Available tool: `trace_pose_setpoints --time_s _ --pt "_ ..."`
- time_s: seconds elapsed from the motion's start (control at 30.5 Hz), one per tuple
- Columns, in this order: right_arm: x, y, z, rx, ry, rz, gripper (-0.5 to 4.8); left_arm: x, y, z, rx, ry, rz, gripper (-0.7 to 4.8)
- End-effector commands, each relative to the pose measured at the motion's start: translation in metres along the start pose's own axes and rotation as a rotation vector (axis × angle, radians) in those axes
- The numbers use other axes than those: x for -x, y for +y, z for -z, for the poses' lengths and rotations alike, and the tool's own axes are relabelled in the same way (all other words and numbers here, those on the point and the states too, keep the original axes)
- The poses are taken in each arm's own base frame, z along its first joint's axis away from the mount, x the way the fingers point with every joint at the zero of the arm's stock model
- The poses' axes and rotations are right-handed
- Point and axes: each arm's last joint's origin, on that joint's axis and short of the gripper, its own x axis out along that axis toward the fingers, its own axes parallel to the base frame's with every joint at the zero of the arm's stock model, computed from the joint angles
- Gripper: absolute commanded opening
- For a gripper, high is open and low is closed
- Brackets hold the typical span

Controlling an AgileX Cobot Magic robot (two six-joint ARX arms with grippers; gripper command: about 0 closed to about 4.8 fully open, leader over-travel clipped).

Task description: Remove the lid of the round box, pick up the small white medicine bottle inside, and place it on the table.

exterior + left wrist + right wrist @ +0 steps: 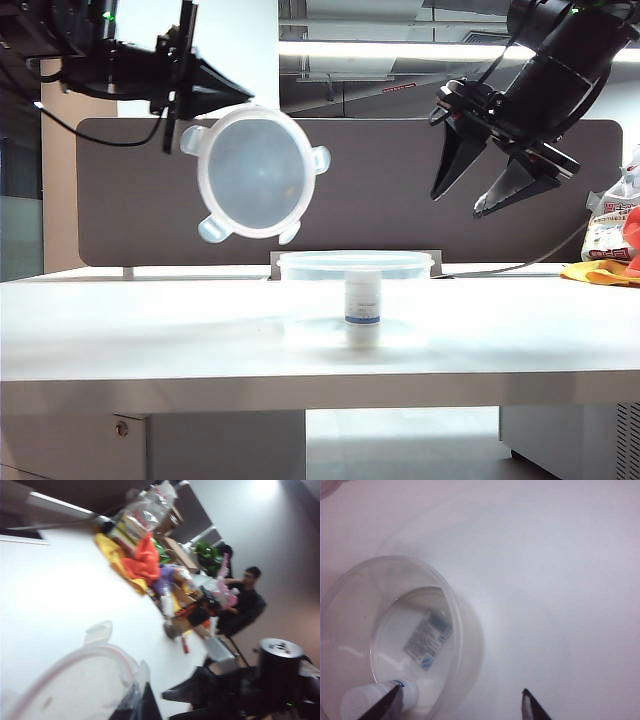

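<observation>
A: Surface and room first, from the left?
B: White table (150, 330) with a thick front edge, dark partition panel (130, 200) behind, ceiling strip lights above. At far right, a heap of bright cloth and bags (612, 240) on the tabletop – seen blurred in the left wrist view too, with a seated person (245, 602) beyond.

A: And at upper left?
B: Left gripper (192, 92), raised well above the table, fingers pressed together on the rim of the lid (258, 172) – held nearly edge-up, its flat face toward the exterior camera, clear of everything below.

A: Middle?
B: Round box (355, 266) standing open on the table. Inside, upright, the small white medicine bottle (362, 308), blue band showing through the wall.

A: Right?
B: Right gripper (476, 190) hanging above and to the right of the box, fingers spread wide, holding nothing. In its wrist view, bottle cap just beside one fingertip (387, 705), box rim between the tips.

A: Counts?
B: One lid, one box, one bottle, two grippers.
</observation>
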Motion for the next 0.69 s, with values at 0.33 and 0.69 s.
trace_pose_setpoints --time_s 0.33,0.69 --pt "0.002 0.002 -0.002 -0.012 -0.011 -0.008 3.01 0.013 0.027 0.018 -0.181 0.055 -0.407 -0.06" --pt "0.002 0.002 -0.003 -0.009 -0.018 -0.009 3.01 0.022 0.027 0.024 -0.364 0.12 -0.793 -0.06"
